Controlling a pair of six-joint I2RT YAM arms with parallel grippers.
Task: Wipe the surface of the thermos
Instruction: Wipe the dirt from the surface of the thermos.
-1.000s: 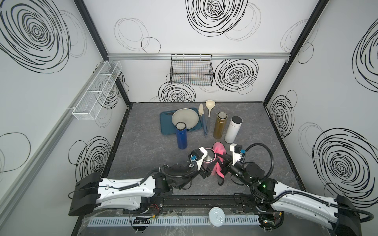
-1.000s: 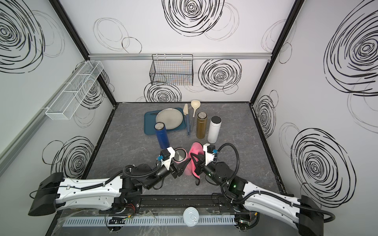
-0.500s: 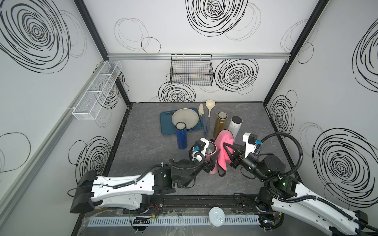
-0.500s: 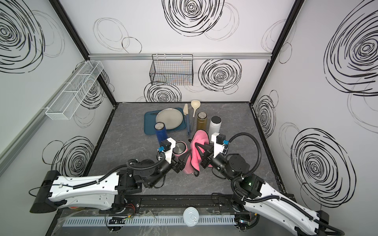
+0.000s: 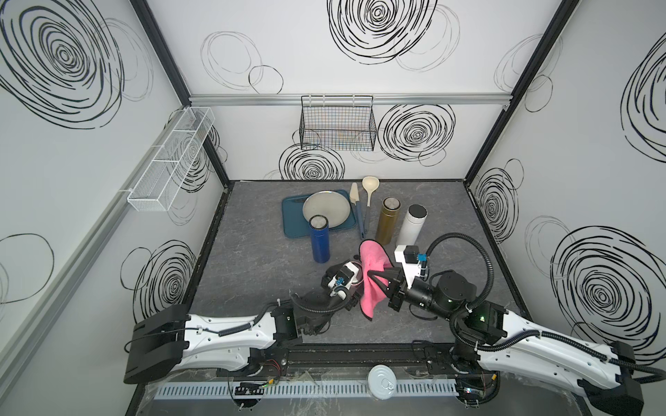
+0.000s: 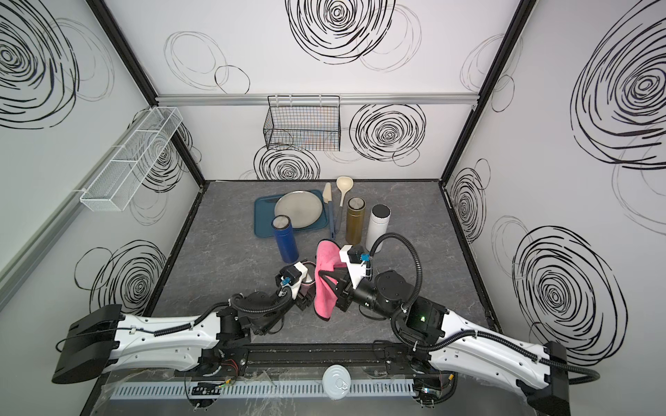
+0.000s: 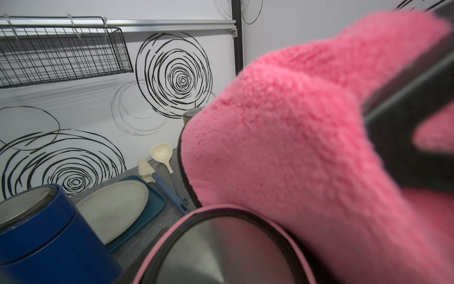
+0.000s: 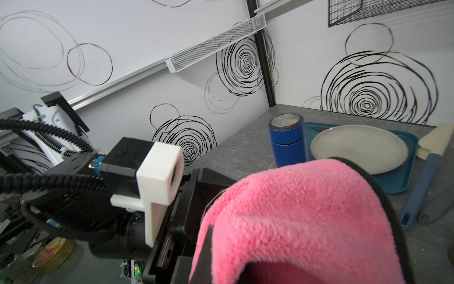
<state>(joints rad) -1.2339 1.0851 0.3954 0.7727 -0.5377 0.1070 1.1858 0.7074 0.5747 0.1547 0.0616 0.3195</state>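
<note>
The thermos has a pink rim and a steel lid. In a top view only a sliver of it shows between the wrist camera and the cloth. My left gripper is shut around its body, and the fingers are hidden. A fluffy pink cloth with a dark hem hangs from my right gripper, which is shut on it. The cloth drapes against the thermos's right side and over its rim. It fills much of the right wrist view.
Behind stand a blue flask, a gold flask and a white flask. A teal tray holds a plate, with a spatula and ladle beside it. A wire basket hangs on the back wall.
The right gripper has raised the cloth it already held, keeping it at the thermos. The left gripper has shifted the thermos slightly left and nearer. Both grips hold.
</note>
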